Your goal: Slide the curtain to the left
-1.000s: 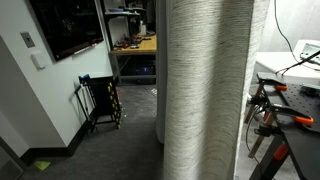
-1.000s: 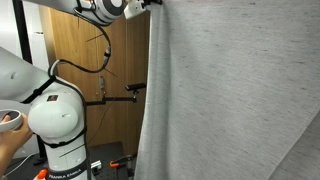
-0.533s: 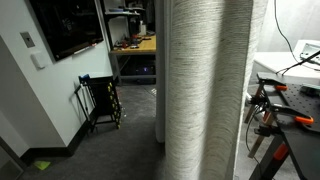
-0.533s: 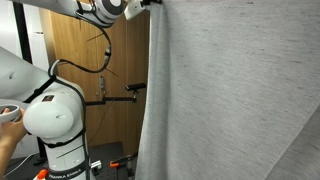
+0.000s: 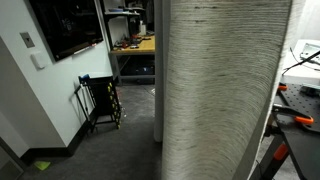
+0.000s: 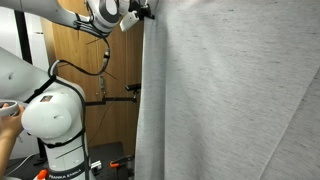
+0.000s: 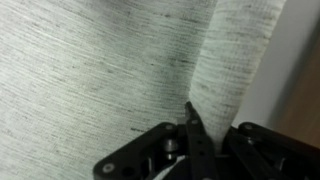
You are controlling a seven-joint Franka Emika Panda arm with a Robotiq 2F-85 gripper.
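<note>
The grey-beige ribbed curtain hangs floor-length and fills the middle of an exterior view. It covers the right two thirds of an exterior view. My gripper is high up at the curtain's leading edge, with the arm reaching in from the upper left. In the wrist view the gripper is shut on a vertical fold of the curtain, with the fabric pinched between the dark fingers.
The robot's white base stands before a wooden door. A desk and a black rack stand behind the curtain. A table with clamps and cables is beside it.
The gripper has moved left with the curtain edge. The curtain now spreads wider and hides more of the clamp table and the door.
</note>
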